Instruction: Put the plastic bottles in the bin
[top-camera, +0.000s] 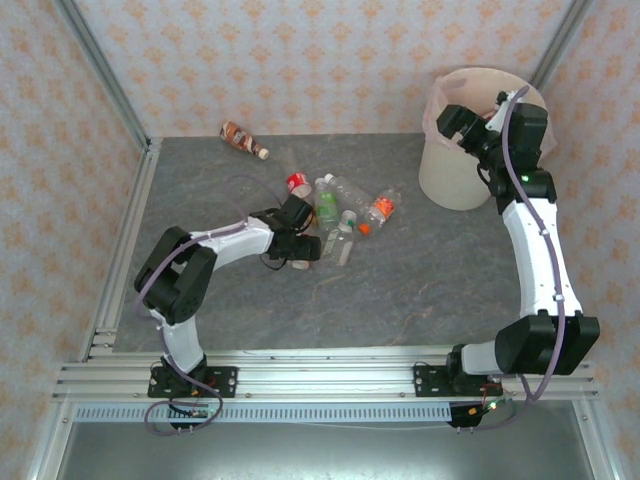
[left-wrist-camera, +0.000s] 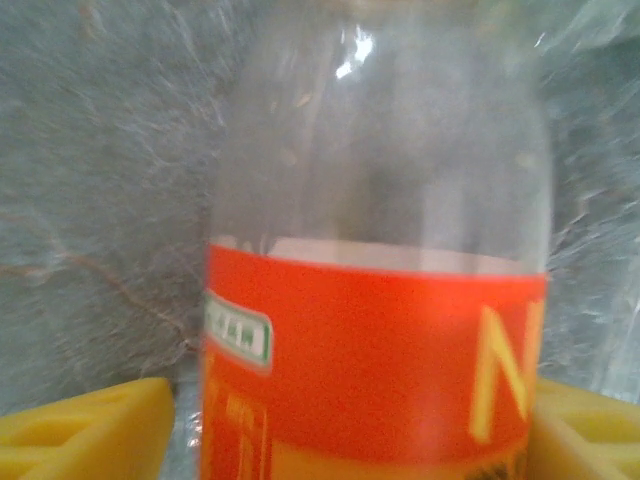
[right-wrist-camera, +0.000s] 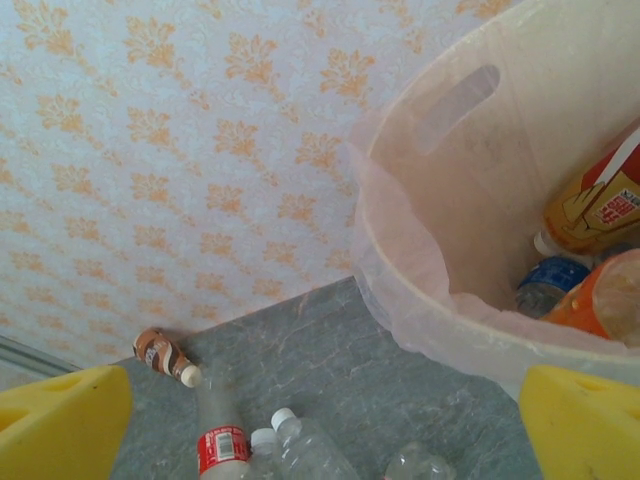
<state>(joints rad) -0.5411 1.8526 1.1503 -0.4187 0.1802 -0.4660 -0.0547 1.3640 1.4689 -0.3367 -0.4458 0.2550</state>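
A clear bottle with an orange label (left-wrist-camera: 375, 340) lies between the yellow fingers of my left gripper (left-wrist-camera: 355, 430). The right finger (left-wrist-camera: 590, 435) sits against it and a thin gap shows beside the left finger (left-wrist-camera: 90, 435). From above, this gripper (top-camera: 300, 245) is low over the left end of a bottle cluster: red-labelled (top-camera: 298, 183), green-labelled (top-camera: 326, 205) and orange-labelled (top-camera: 378, 210) bottles. My right gripper (top-camera: 458, 120) hangs open and empty over the bin (top-camera: 450, 175). The pink-lined bin (right-wrist-camera: 430, 290) holds an orange-labelled bottle (right-wrist-camera: 600, 205) and a blue-capped one (right-wrist-camera: 550, 285).
A brown bottle (top-camera: 243, 139) lies alone by the back wall, also in the right wrist view (right-wrist-camera: 165, 357). Patterned walls close the table on three sides. A metal rail (top-camera: 120, 250) runs along the left edge. Bare grey tabletop (top-camera: 430, 280) lies between the cluster and the right arm.
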